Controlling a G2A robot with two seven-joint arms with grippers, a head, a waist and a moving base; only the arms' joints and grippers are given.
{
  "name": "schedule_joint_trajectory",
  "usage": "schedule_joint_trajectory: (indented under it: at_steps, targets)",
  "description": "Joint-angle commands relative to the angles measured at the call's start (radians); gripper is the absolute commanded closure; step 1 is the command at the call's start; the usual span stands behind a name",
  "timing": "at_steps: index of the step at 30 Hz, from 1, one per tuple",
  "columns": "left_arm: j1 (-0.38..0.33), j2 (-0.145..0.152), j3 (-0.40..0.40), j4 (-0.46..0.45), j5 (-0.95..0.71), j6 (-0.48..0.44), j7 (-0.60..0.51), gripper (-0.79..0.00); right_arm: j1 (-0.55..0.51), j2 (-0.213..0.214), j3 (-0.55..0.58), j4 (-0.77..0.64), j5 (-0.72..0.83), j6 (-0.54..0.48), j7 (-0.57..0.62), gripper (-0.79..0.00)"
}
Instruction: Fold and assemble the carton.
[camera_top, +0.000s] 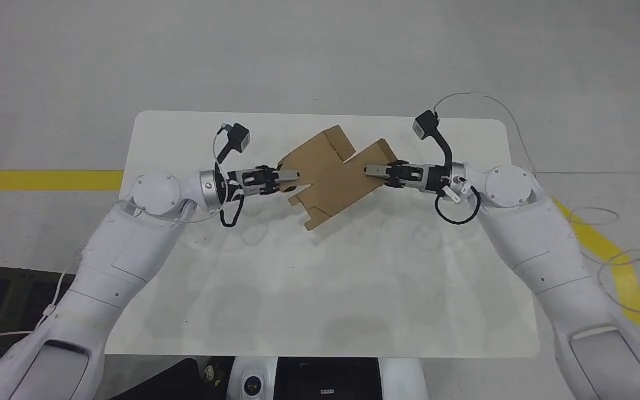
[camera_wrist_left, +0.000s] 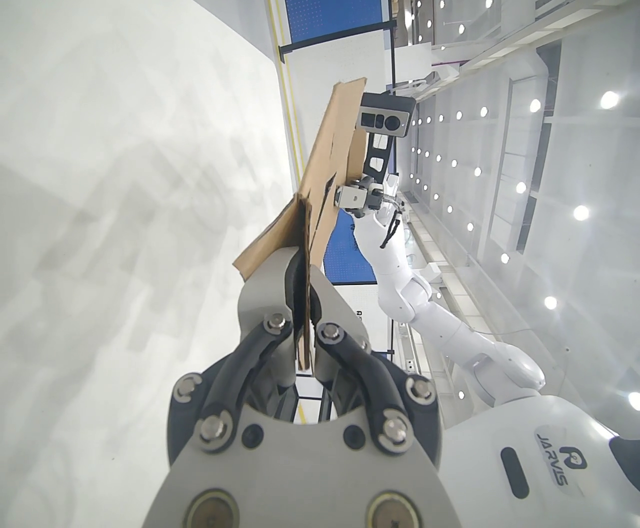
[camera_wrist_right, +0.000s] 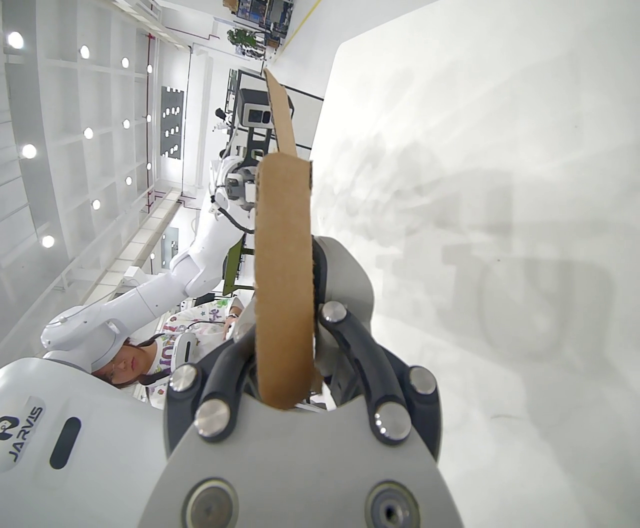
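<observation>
Flat carton (camera_top: 330, 175) is held between both arms, over the far middle of the table (camera_top: 300, 300). Left gripper (camera_top: 288, 180) is clamped on its left edge, right gripper (camera_top: 372, 170) clamped on the right flap, cardboard sandwiched between each pair of fingers

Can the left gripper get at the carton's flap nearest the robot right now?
Probably not yet. The left gripper is shut on one end of the carton, so it would have to let go first. The flap itself has nothing blocking it, and the right gripper holds the other end.
</observation>
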Motion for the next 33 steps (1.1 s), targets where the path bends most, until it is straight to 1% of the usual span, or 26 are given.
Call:
schedule_joint_trajectory:
  at_steps: [1, 4, 7, 10, 13, 17, 21, 26, 33]
  targets:
    - [-0.003, -0.001, -0.008, 0.002, 0.004, -0.004, -0.001, 0.0, -0.001, 0.004, 0.014, 0.01, -0.014, -0.001, -0.004, -0.785]
    - [-0.011, 0.0, -0.021, 0.002, 0.031, -0.016, 0.0, 0.0, -0.005, 0.014, 0.043, 0.019, -0.044, 0.0, -0.006, -0.785]
    - [-0.016, 0.002, -0.033, -0.006, 0.055, -0.032, -0.013, 0.0, -0.01, 0.027, 0.084, 0.007, -0.073, -0.026, -0.01, -0.785]
    - [-0.022, 0.003, -0.035, -0.021, 0.087, -0.058, -0.059, 0.0, -0.02, 0.037, 0.116, -0.031, -0.08, -0.066, 0.006, -0.785]
    - [-0.028, 0.004, -0.034, -0.031, 0.108, -0.084, -0.114, 0.0, -0.025, 0.038, 0.119, -0.073, -0.044, -0.094, 0.059, -0.785]
    - [-0.037, 0.005, -0.031, -0.035, 0.12, -0.114, -0.179, 0.0, -0.013, 0.023, 0.082, -0.1, 0.069, -0.145, 0.174, -0.785]
    - [-0.039, 0.005, -0.032, -0.038, 0.119, -0.141, -0.231, 0.0, 0.018, 0.005, 0.013, -0.124, 0.111, -0.128, 0.212, -0.785]
    - [-0.037, 0.005, -0.031, -0.039, 0.093, -0.152, -0.283, 0.0, 0.046, -0.009, -0.071, -0.142, 0.136, -0.126, 0.215, -0.785]
    - [-0.025, 0.0, -0.03, -0.057, 0.015, -0.149, -0.314, 0.0, 0.078, -0.018, -0.161, -0.127, 0.151, -0.169, 0.171, -0.785]
